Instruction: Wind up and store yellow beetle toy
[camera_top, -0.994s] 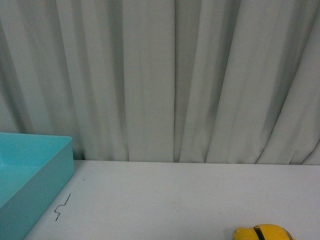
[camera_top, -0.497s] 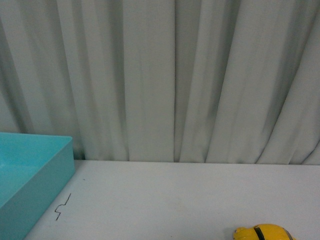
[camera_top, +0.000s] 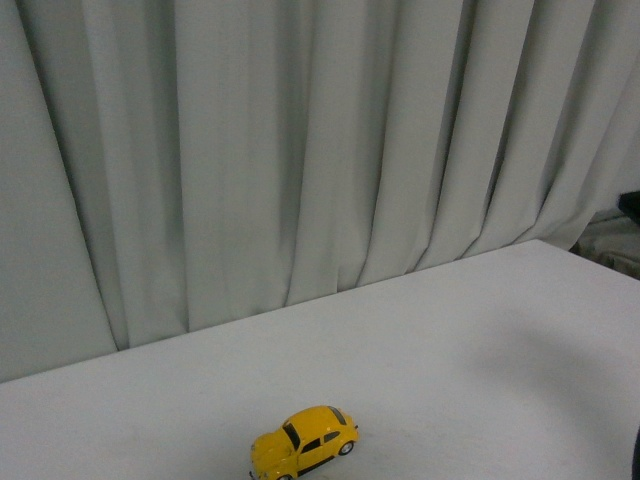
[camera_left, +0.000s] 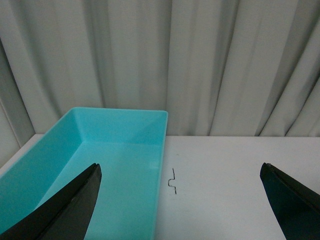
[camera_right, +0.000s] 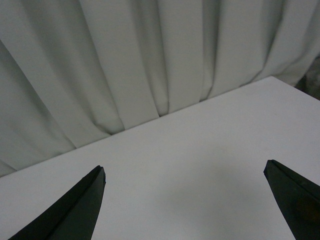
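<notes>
Front view: small glossy yellow beetle toy car (camera_top: 303, 443) sits on the white tabletop (camera_top: 480, 330). My left gripper (camera_left: 180, 167) and right gripper (camera_right: 185, 166) both gape wide, holding nothing; can't tell their distance from the toy.

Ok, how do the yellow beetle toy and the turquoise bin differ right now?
The yellow beetle toy is glossy yellow; the turquoise bin is plain turquoise. The toy is a rounded car on wheels; the bin is an open, straight-walled box, empty where visible. The toy shows only in the front view, the bin only in the left wrist view. Both rest on the white table.
</notes>
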